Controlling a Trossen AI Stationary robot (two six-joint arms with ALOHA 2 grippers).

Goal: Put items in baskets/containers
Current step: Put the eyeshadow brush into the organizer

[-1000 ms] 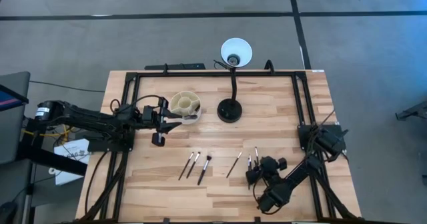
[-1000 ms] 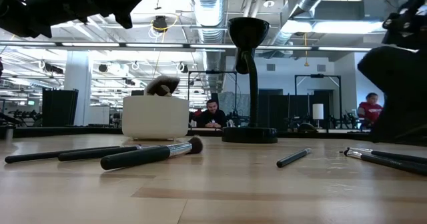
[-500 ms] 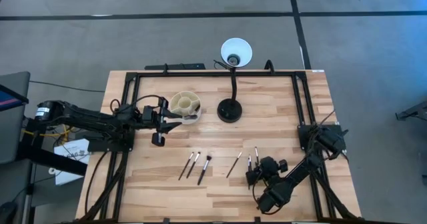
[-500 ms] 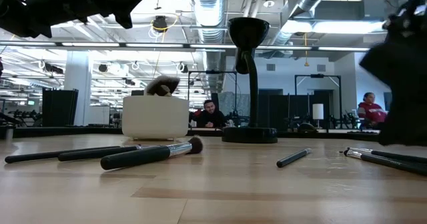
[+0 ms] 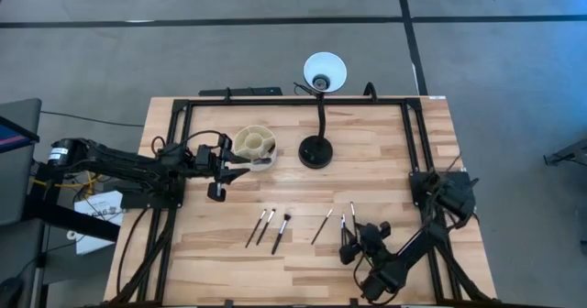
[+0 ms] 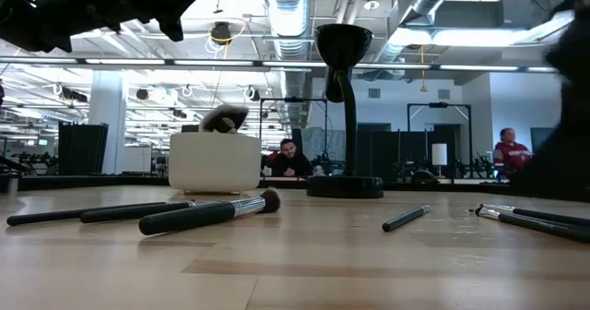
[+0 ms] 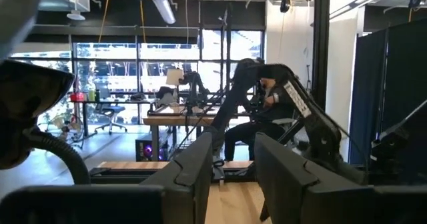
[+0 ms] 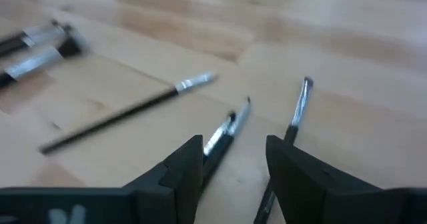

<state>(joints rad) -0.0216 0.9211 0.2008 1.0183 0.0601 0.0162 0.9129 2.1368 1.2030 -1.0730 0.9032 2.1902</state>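
The cream cup [image 5: 254, 144] stands left of the lamp base, and one fluffy brush tip [image 6: 223, 118] sticks up out of it. Seven black-handled brushes lie flat on the wood: three together [image 5: 267, 226], a thin one [image 5: 321, 225], and three at the right [image 5: 348, 218]. My left gripper [image 5: 246, 167] hovers open beside the cup's near side; its wrist view [image 7: 233, 177] shows nothing between the fingers. My right gripper [image 5: 347, 238] is open at the three right brushes. In the right wrist view [image 8: 233, 174] one brush [image 8: 223, 134] points into the gap.
A black desk lamp has its base [image 5: 315, 151] right of the cup and its white shade [image 5: 325, 71] past the far edge. A black frame [image 5: 293, 101] runs round the table. Bare wood lies between the brush groups and the cup. People sit in the room behind [image 6: 291, 155].
My right gripper has drawn back toward the table's near edge, away from the three right brushes, staying open. In the low view it has slid out toward the picture's right edge. The brushes, the cup and my left arm have kept still.
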